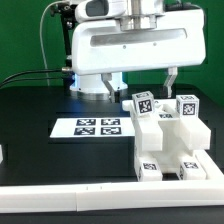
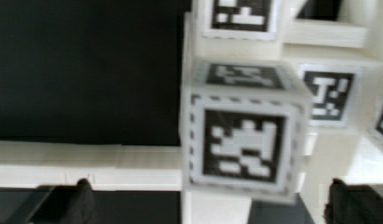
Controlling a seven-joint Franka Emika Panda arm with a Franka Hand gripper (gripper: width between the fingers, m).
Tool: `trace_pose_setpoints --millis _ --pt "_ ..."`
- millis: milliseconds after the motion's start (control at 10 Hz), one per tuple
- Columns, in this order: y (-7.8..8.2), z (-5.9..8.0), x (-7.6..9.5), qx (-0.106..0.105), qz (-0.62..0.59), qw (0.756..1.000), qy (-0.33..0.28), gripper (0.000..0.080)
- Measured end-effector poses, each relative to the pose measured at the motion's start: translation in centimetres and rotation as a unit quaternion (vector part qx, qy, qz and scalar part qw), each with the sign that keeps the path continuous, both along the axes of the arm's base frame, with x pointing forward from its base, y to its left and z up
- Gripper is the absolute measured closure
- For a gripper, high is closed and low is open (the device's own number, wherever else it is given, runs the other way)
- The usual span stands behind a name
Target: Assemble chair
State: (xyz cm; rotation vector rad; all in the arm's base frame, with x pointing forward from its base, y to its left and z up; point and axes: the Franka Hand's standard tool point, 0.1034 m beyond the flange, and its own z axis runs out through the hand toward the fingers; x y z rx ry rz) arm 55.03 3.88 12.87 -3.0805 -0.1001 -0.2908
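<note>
Several white chair parts with black marker tags stand clustered at the exterior view's right. A tall post (image 1: 143, 103) rises at the cluster's back, a second tagged part (image 1: 186, 107) beside it, and a low block (image 1: 170, 165) in front. My gripper (image 1: 150, 84) hangs just above the tall post with its dark fingers spread wide. In the wrist view the post (image 2: 241, 140) stands between the two fingertips (image 2: 63, 205), touching neither. My gripper (image 2: 209, 207) is open and holds nothing. More tagged parts (image 2: 330, 95) show behind the post.
The marker board (image 1: 98, 127) lies flat on the black table to the left of the parts in the exterior view. A long white rail (image 1: 60, 195) runs along the table's front edge. The robot's white base (image 1: 100, 50) stands at the back.
</note>
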Motion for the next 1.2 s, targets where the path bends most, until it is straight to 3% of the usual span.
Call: trace_pose_setpoints --millis 400,600,800,900,1000,1200 --pt "0.8 -0.7 -1.4 0.019 -0.053 0.997 0.054 0.0151" --pt "1.0 -0.6 -1.3 0.026 -0.072 0.995 0.064 0.0151" --pt "1.0 -0.6 -1.4 0.028 -0.084 0.994 0.065 0.0377" --pt "1.0 -0.6 -1.4 0.028 -0.082 0.994 0.065 0.0377" --pt "1.0 -0.6 -1.4 0.031 -0.101 0.992 0.066 0.0518" --pt "1.3 -0.7 -1.4 0.046 -0.192 0.978 0.072 0.0518"
